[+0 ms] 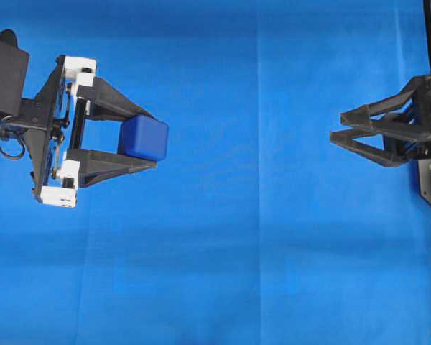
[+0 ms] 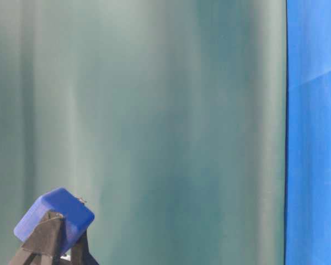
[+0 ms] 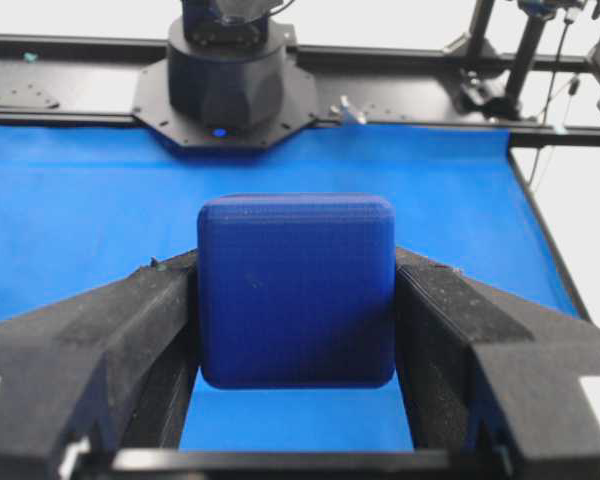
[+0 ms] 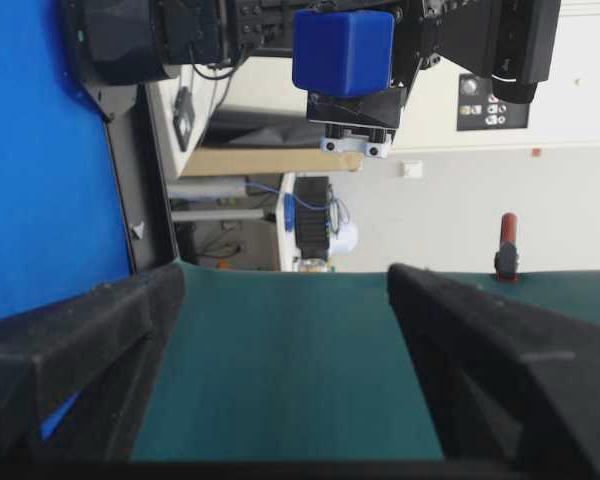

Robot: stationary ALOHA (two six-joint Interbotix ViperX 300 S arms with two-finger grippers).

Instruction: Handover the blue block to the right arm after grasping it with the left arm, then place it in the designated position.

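The blue block is a dark-blue cube with rounded edges, held off the cloth between the two black fingers of my left gripper, which has white end pieces and is shut on it. In the left wrist view the block fills the span between both fingers. The table-level view catches the block at the bottom left, raised above the surface. My all-black right gripper stands at the right edge, turned on its side, open with nothing in it. From the right wrist view the block shows far ahead.
Blue cloth covers the table between the two arms. The right arm's base stands on a black frame at the far edge in the left wrist view. A green backdrop fills the table-level view.
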